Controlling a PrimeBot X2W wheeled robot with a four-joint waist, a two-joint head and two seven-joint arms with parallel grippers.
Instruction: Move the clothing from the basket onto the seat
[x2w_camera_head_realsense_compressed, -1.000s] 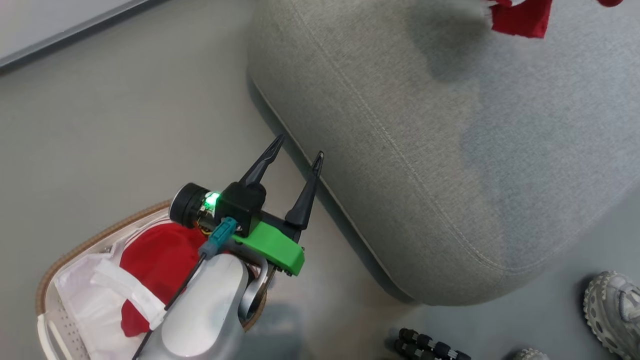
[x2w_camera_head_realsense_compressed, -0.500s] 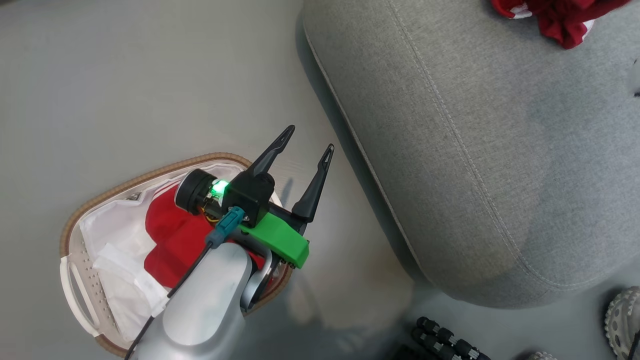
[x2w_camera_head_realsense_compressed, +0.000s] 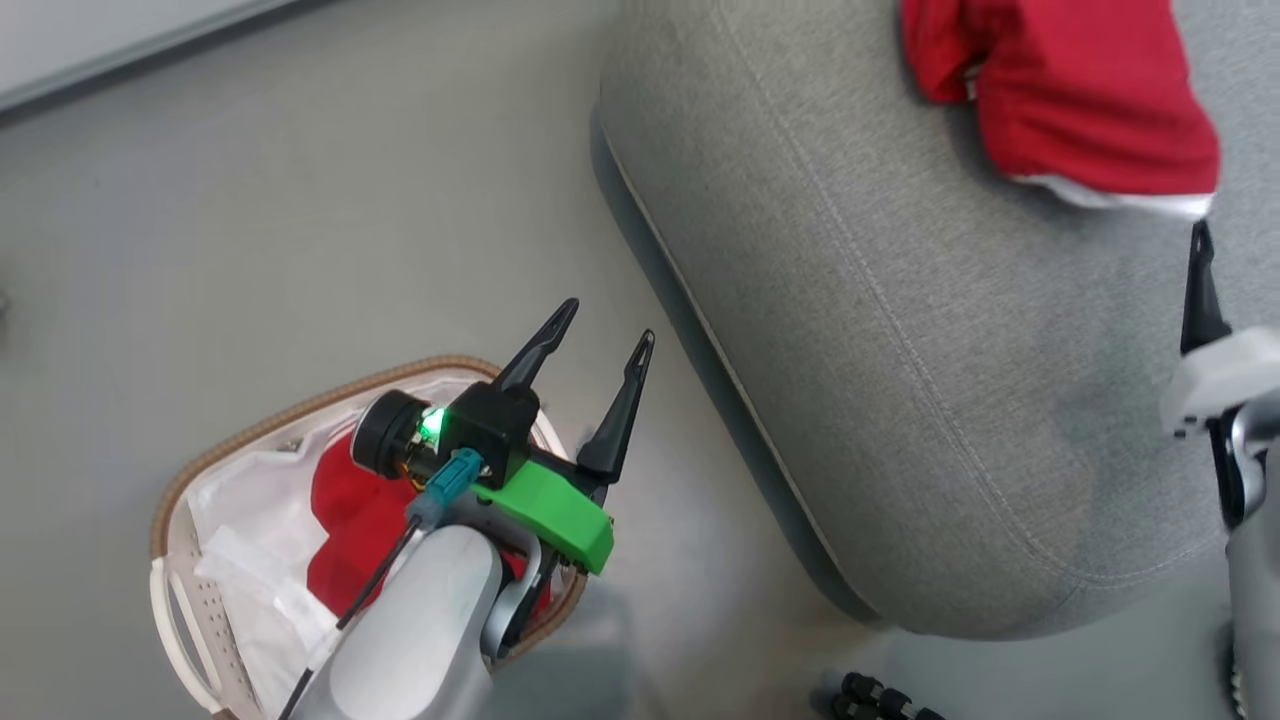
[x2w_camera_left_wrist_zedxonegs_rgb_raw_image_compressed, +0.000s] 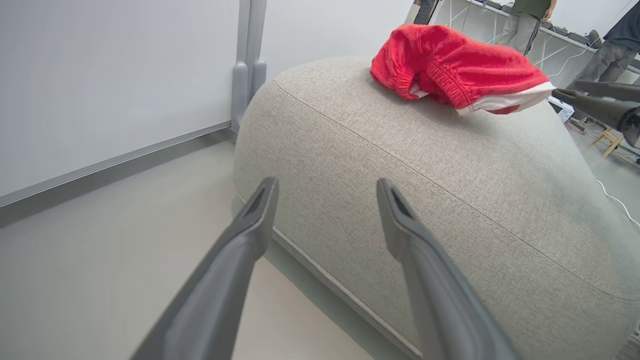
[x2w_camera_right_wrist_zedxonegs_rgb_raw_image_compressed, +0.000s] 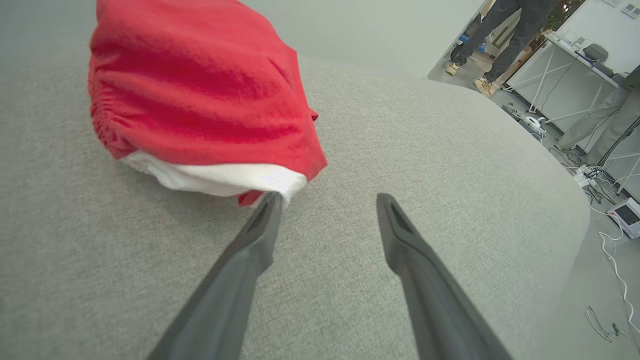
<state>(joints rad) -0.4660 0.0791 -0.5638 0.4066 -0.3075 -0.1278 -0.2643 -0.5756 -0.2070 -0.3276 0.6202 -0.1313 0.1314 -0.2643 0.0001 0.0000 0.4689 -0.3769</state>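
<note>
The grey seat takes up the right of the head view. One piece of red clothing with white trim lies on its top. My right gripper hovers open just short of that garment, its left fingertip near the white hem and nothing between the fingers. One dark finger stands at the right edge. The basket sits on the floor at lower left with more red clothing among its white liner. My left gripper is open and empty above the basket's right rim, pointing at the seat.
Grey floor lies between basket and seat. A wall with a baseboard runs behind. People's legs, desks and floor cables are beyond the seat. A black ribbed object lies on the floor near the seat's front corner.
The head camera has shifted. The red garment now rests lower and fuller on the seat, and my right gripper's finger has come into view beside it. The left gripper stays open over the basket.
</note>
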